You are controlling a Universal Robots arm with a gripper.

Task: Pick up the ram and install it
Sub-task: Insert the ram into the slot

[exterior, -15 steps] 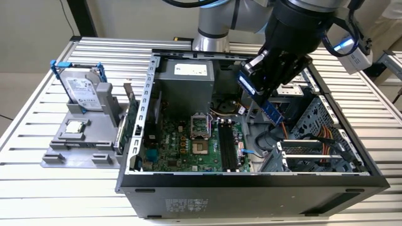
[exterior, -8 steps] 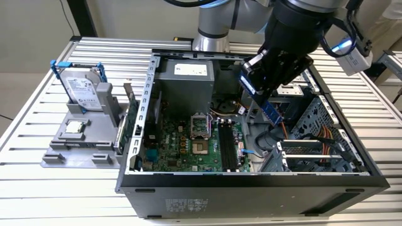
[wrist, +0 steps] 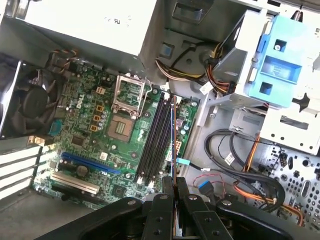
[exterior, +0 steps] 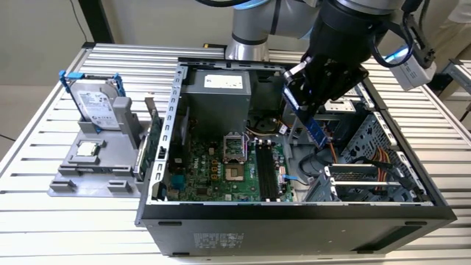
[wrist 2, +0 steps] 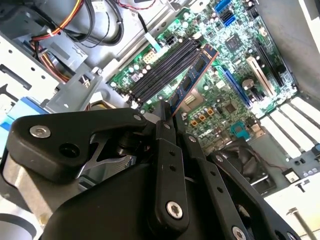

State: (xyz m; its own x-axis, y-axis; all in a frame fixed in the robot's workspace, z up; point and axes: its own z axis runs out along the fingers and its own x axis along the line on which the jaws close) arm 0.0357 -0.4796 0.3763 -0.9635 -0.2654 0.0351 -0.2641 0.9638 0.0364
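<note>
Gripper (exterior: 310, 113): clamped around the middle of the ram (exterior: 316, 132), over the open case (exterior: 294, 221).
Ram position: in the air, steeply tilted with one end down. It is above the board (exterior: 213, 171) near the slots (exterior: 266, 168) and touches nothing.
Risk, angle: while it hangs end-down, the long edge is not level with a slot. Pressed like this, the low corner would probably strike first and jam or scrape.
Risk, grip: held near its middle only, it may pivot between the fingers under load, leaving one side seated and the other high.
Risk, slot choice: the slots lie close together, so a small sideways offset could land the edge on a ridge between them.
Risk, clips: I cannot tell whether the slot latches are open. Closed ones would block seating.
Risk, cable: a blue-tipped lead (wrist: 182, 161) lies just beside the slot ends and could snag.
Exterior view adds: the gap between ram and board, and a hard drive (exterior: 96, 102) on a stand on the surface (exterior: 44, 221).
Second wrist view adds: the ram's chip face.
First wrist view adds: the ram edge-on, lined up against the slots.
</note>
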